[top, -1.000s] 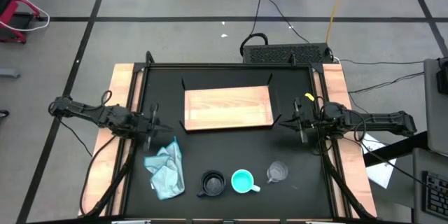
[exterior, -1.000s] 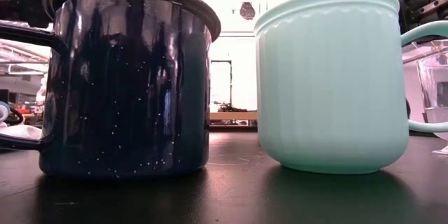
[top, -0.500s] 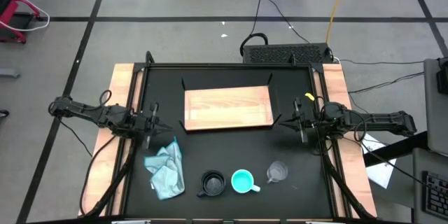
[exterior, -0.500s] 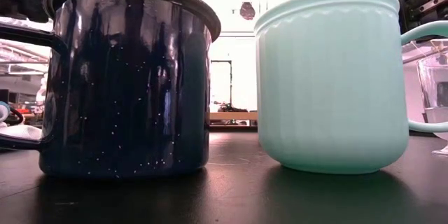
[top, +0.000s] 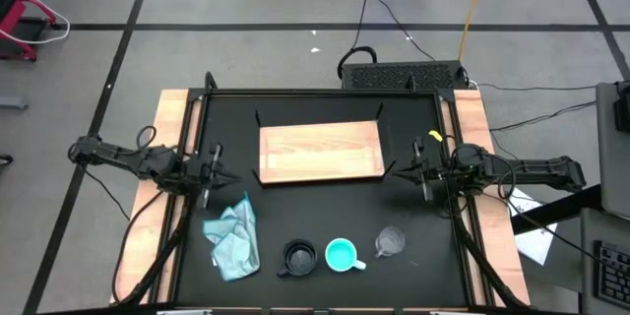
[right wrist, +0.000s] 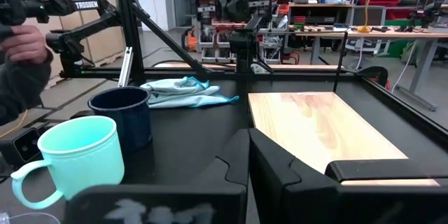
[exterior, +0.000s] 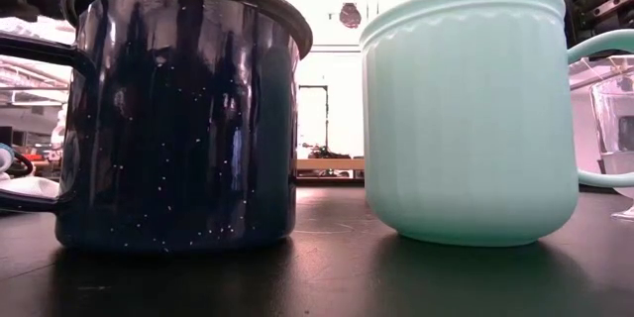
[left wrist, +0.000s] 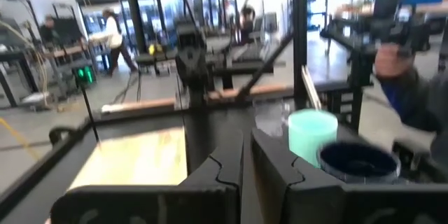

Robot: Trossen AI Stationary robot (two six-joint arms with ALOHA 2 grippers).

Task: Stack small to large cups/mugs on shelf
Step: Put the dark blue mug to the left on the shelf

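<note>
Mugs are sitting in a row along the desk's [top: 315,197] near edge: navy mug [top: 297,258], turquoise mug [top: 341,254], glass cup [top: 391,242], with the shelf [top: 320,152] lying bare mid-desk. I'm seeing both the left hand [top: 211,175] and right hand [top: 421,171] hanging at the desk's sides, each with fingers pressed together, gripping nothing. Blue cloth [top: 233,237] is lying left of the navy mug.

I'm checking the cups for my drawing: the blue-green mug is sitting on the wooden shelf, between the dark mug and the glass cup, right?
Not on the shelf. The high view shows the blue-green mug on the black tabletop, between the dark mug and the glass cup.
</note>
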